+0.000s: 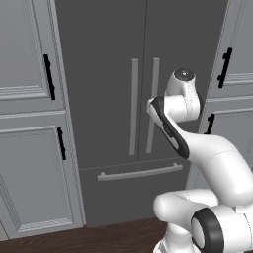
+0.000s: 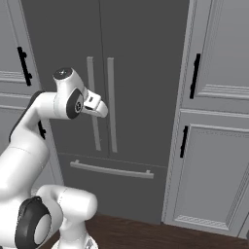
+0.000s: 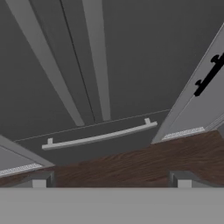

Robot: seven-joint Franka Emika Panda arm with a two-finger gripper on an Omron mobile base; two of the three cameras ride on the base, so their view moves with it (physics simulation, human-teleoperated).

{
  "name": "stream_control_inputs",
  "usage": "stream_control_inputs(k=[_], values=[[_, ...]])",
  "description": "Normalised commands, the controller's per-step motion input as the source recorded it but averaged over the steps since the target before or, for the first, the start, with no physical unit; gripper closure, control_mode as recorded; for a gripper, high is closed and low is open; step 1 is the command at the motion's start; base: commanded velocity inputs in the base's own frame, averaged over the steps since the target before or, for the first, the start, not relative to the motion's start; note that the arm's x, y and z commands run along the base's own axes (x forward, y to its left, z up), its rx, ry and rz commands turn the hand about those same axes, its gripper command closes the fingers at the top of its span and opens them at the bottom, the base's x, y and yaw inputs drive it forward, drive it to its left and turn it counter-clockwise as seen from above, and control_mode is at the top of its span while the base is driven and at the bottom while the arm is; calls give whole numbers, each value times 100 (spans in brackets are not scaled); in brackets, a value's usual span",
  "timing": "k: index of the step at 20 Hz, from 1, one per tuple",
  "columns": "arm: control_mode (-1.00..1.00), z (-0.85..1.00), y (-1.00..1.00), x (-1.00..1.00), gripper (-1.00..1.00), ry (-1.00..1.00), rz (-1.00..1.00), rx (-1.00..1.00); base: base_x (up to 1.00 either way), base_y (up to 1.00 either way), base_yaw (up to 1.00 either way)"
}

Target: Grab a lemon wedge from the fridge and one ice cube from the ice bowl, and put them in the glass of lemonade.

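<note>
Fridge shut, your gripper hanging in front of it.

Left to right: panelled cabinets, then the fridge's two closed doors with upright bar handles and the drawer handle below, then more cabinets. Your gripper points down at the drawer and wood floor; its fingertips sit wide apart, open, holding nothing.

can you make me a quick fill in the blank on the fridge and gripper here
1. Both doors of the fridge are ____.
2. Its two long door handles run ____.
3. The drawer handle below them runs ____.
4. The gripper has its fingers spread ____, holding nothing.

Missing words: shut; vertically; horizontally; apart
</note>
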Motion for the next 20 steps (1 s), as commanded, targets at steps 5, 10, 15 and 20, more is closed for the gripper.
stream_control_inputs(k=[5,10,15,20], values=[[100,0,0,0,-100,0,0,0,-25,0,0],[100,0,0,0,-100,0,0,0,2,0,0],[100,0,0,0,-100,0,0,0,11,0,0],[-100,0,0,1,-100,-2,0,0,7,0,0]])
